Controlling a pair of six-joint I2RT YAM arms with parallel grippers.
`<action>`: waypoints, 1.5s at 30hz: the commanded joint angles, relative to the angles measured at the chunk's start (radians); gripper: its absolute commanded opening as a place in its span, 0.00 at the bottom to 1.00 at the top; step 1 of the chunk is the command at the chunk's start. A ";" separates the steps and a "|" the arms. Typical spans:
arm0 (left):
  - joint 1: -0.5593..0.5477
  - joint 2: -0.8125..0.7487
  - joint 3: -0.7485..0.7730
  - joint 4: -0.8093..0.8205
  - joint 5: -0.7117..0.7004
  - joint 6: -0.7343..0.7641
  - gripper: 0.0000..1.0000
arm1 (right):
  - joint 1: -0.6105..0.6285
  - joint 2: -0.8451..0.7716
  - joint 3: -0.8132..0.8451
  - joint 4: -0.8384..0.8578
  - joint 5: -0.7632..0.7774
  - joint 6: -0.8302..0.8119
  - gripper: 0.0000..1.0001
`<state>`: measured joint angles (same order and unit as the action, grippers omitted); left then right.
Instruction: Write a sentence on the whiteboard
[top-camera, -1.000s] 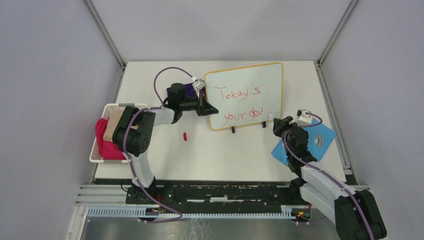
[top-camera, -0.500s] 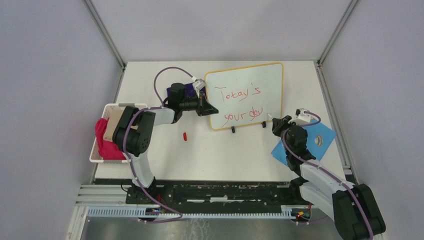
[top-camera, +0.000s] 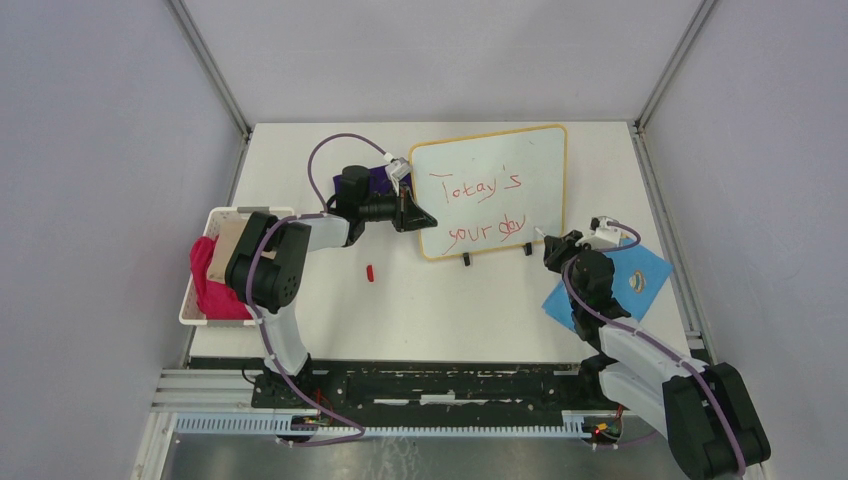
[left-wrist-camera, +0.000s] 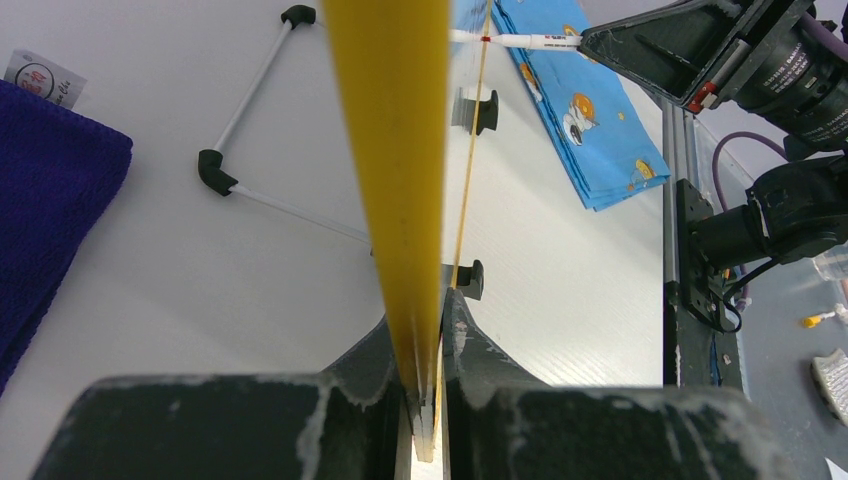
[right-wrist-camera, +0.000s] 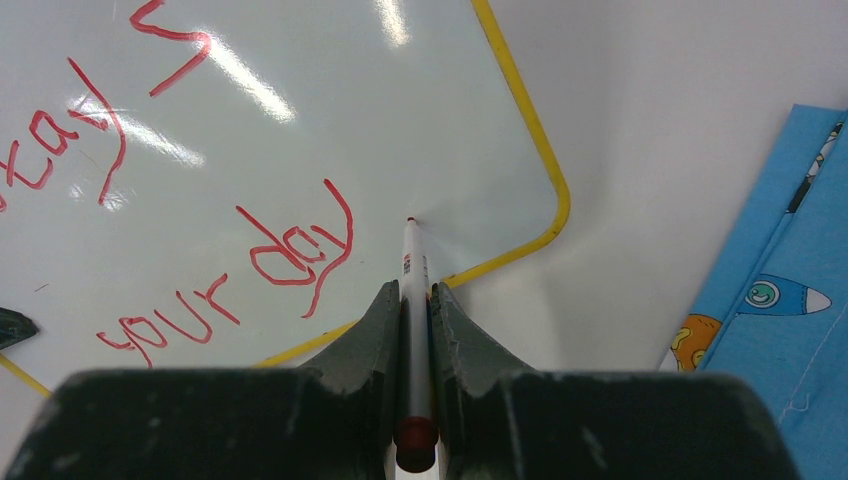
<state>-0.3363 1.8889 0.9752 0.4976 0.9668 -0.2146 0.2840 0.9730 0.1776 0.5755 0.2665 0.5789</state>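
The whiteboard (top-camera: 520, 160) stands tilted on the table, with its yellow-orange frame (left-wrist-camera: 395, 150) running edge-on through the left wrist view. My left gripper (top-camera: 418, 218) (left-wrist-camera: 430, 320) is shut on the frame's left edge. The sentence (top-camera: 484, 208) is in red, in two lines, ending in "day" (right-wrist-camera: 300, 255). My right gripper (top-camera: 553, 243) (right-wrist-camera: 411, 292) is shut on a white marker (right-wrist-camera: 413, 270) (left-wrist-camera: 520, 41) with a red end. Its tip points at the board (right-wrist-camera: 300, 110) just right of "day", near the lower right corner. Whether the tip touches the board I cannot tell.
A red marker cap (top-camera: 370, 272) lies left of the board's black feet (top-camera: 466, 260). A purple cloth (top-camera: 380, 180) lies behind the left gripper. At the left edge a white basket (top-camera: 190, 310) holds a pink cloth (top-camera: 205, 285). A blue patterned sheet (top-camera: 640, 262) (right-wrist-camera: 780, 300) lies under the right arm.
The right wrist has shifted very slightly near the board's lower right corner. The left arm, the board and the writing look the same.
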 joint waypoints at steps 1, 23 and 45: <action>-0.038 0.076 -0.033 -0.232 -0.209 0.163 0.02 | -0.006 0.015 0.038 0.019 0.013 -0.013 0.00; -0.040 0.073 -0.033 -0.238 -0.214 0.165 0.02 | -0.006 -0.005 0.039 -0.035 0.041 -0.028 0.00; -0.043 0.057 -0.033 -0.245 -0.255 0.166 0.02 | -0.005 -0.336 0.098 -0.213 -0.109 -0.018 0.00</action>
<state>-0.3397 1.8881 0.9783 0.4911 0.9581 -0.2138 0.2806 0.7258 0.2199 0.4351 0.2028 0.5934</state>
